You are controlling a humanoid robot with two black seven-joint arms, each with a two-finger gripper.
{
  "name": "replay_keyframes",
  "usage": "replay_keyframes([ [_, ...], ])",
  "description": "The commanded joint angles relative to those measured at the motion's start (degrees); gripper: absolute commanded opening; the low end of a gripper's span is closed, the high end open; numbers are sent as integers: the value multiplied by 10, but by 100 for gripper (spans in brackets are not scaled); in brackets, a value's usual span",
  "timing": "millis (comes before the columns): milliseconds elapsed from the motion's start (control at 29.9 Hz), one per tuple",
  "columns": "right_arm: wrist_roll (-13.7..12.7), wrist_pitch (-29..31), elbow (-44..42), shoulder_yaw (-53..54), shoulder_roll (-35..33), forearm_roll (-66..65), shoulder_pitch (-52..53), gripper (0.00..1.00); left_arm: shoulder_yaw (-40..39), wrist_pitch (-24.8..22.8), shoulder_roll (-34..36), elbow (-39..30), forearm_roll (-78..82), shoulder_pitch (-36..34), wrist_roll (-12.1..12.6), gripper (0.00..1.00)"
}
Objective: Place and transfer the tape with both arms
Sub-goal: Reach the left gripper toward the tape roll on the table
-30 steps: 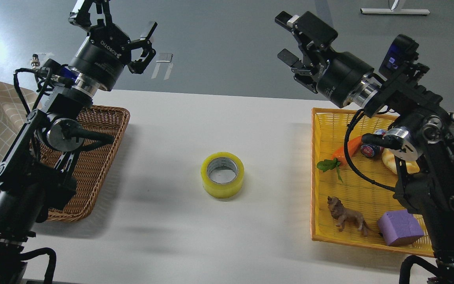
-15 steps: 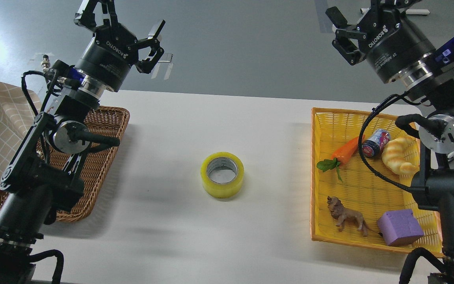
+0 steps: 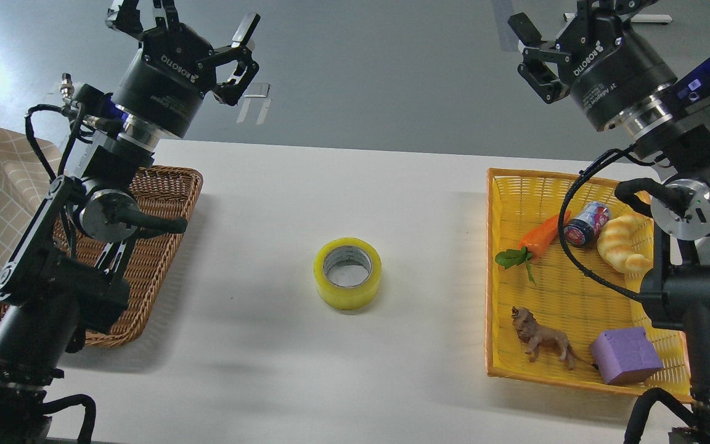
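The tape (image 3: pixel 347 273) lies flat, hole up, in the middle of the white table (image 3: pixel 330 185), between a brown wicker tray (image 3: pixel 170 203) and a yellow basket (image 3: pixel 497 271) of toys, while my left pincer (image 3: pixel 185 24) and right pincer (image 3: pixel 567 28) hover high above, both spread wide and empty. The roll is thick and smooth, so I judge a badly centred grab could push it away or let it slip during the handover. Compared with a second ago, my right arm has swung up and away; the tape is unmoved.
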Motion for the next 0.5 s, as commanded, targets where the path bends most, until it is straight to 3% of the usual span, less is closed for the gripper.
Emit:
replay_keyframes([
  [0,0,1,2,-9,0,0,1,100,5,-7,-3,-4,10,5,-1,98],
  [67,0,2,3,-13,0,0,-1,100,7,-5,-3,-3,38,6,-3,98],
  [201,0,3,10,-19,0,0,-12,100,11,29,-7,1,200,11,-60,98],
  [234,0,3,20,-19,0,0,-14,100,22,57,-7,1,269,10,-78,98],
  [401,-2,3,64,-20,0,0,-7,100,105,211,-6,0,464,-12,-76,98],
  [468,-3,-2,67,-19,0,0,-4,100,136,226,7,-4,493,-12,-69,98],
])
